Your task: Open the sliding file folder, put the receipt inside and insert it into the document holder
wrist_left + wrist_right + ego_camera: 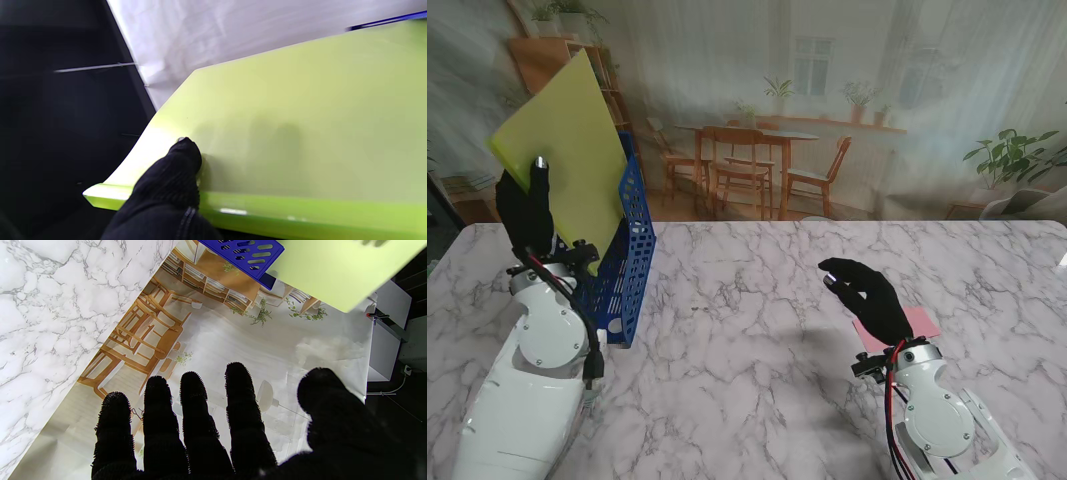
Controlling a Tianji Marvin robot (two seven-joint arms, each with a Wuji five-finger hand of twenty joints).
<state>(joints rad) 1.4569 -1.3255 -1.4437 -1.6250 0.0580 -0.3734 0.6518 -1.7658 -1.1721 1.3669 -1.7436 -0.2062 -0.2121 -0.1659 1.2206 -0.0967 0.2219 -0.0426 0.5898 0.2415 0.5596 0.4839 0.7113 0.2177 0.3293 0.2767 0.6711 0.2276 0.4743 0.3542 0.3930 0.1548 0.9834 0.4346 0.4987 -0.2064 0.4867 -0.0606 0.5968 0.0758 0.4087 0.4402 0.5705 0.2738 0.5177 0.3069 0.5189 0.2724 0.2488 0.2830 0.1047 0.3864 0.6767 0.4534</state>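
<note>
A yellow-green file folder is held up at the far left, tilted, with its lower corner inside the blue mesh document holder. My left hand is shut on the folder's near edge; in the left wrist view a black-gloved finger presses on the folder. My right hand hovers open over the right side of the table, fingers spread and holding nothing. A pink sheet lies flat just under and behind that hand. The right wrist view catches the holder and folder from afar.
The marble table stretches between the two arms. A printed backdrop of a room stands behind the table's far edge. The holder stands close to the left forearm.
</note>
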